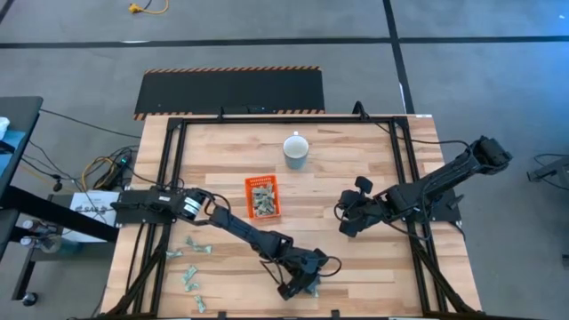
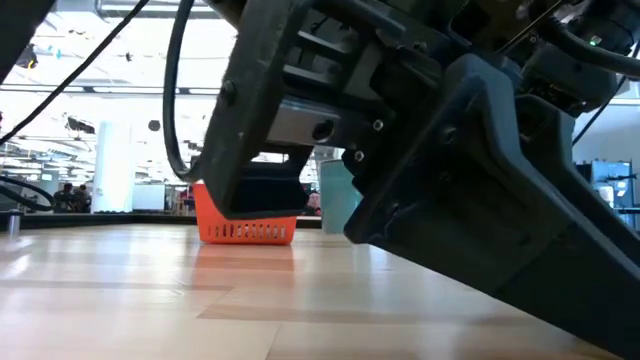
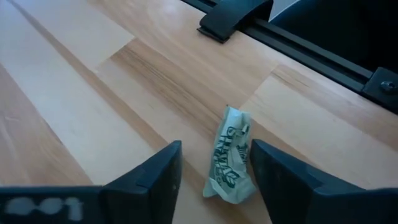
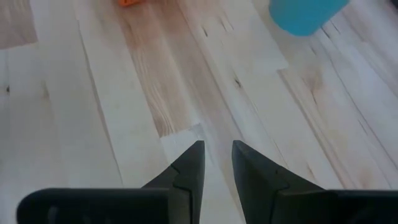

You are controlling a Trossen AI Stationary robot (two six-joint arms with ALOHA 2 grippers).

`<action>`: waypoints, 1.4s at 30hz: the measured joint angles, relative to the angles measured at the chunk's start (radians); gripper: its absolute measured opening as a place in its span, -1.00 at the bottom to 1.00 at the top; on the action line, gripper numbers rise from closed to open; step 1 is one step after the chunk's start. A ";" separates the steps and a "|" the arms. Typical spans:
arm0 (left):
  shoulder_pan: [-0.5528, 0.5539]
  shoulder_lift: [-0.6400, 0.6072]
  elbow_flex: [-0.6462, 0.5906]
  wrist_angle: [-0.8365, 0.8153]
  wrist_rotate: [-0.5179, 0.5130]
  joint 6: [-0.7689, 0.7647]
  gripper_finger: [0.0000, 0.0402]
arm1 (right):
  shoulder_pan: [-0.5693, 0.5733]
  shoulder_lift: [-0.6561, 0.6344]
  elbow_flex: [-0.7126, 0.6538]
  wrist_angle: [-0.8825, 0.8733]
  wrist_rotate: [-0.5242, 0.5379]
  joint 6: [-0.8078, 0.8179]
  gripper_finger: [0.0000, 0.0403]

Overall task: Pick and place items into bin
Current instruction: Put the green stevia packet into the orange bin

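A pale wooden desk [image 1: 356,267] framed by black rails fills the overhead view, with two dark robot arms reaching over it. The left arm stretches from the desk's left side across to its near edge, where the left gripper [image 3: 214,165] hangs low over the wood; the right arm waits over the right half, its right gripper [image 4: 217,163] hovering above bare boards, fingers nearly together with only a narrow gap and nothing between them. Near the desk's middle sits one bin [image 1: 262,197], a shallow bright orange tray already holding a heap of wrapped pieces, too crowded to count. Just beyond it, toward the far edge, stands one pale blue-white mug [image 1: 296,150]. Smallest are the items, tiny green-and-white crinkled wrappers. About six lie loose on the desk's left near corner, for example one item [image 1: 189,280], though the exact count is hard to tell from above. One more wrapper [image 3: 231,155] lies flat directly between the left gripper's fingers, which stand apart on either side without yet touching it. Its long axis runs along the fingers' own direction, so closing them would squeeze it across its narrow width. The left arm is far nearer to it than the right, and the bin lies well apart from it, toward the desk's centre.
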 joint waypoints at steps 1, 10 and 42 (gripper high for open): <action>0.000 -0.001 0.000 0.003 -0.001 -0.005 -0.14 | 0.000 0.000 0.000 -0.003 0.000 0.000 -0.62; 0.001 -0.002 -0.001 -0.038 0.006 -0.031 -0.57 | 0.000 0.000 0.000 -0.002 0.000 0.000 -0.62; 0.028 -0.364 -0.005 -0.951 -0.589 -0.293 -0.96 | 0.001 0.000 0.000 0.001 -0.001 0.006 -0.62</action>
